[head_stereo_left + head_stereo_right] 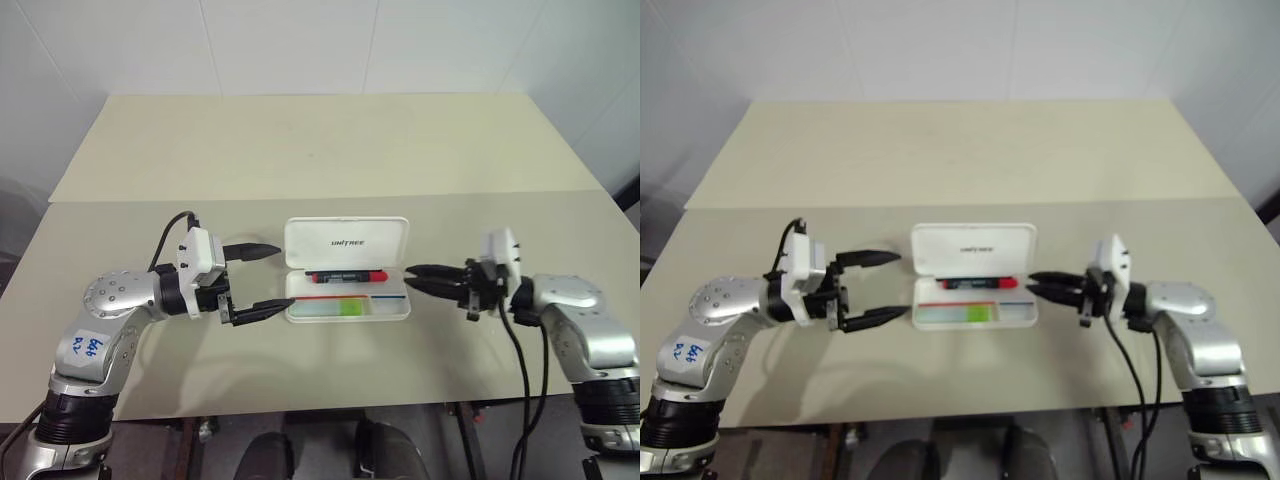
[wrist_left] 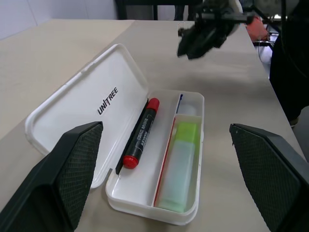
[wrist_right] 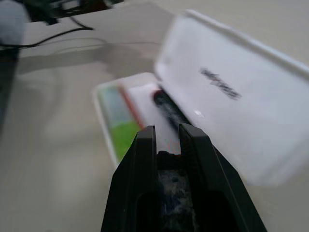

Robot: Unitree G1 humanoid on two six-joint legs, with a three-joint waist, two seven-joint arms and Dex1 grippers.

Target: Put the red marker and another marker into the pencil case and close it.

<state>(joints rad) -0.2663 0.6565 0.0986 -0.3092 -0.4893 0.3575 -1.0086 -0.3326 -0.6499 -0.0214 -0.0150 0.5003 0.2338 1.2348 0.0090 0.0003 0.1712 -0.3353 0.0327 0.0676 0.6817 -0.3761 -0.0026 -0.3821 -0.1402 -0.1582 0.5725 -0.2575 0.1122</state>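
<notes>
- I saw the pencil case (image 1: 347, 270) lying open near the middle of the pale bench (image 1: 300, 150), its lid (image 1: 346, 243) standing up at the far side with the dark print facing me.
- The red marker (image 1: 346, 275) lay in the back compartment along the hinge; the other marker (image 1: 337, 309) — pale body, lime-green cap — sat in the front compartment, a red divider strip between the two.
- My left gripper (image 1: 258, 279) hung just beside the case's left end, fingers spread wide and holding nothing.
- My right gripper (image 1: 412, 276) pointed at the case's right end, close to its wall, fingers clenched together and empty — whether they touched it I could not tell.
- In the left wrist view, dark cables (image 2: 285, 29) trailed at the bench's far edge.
</notes>
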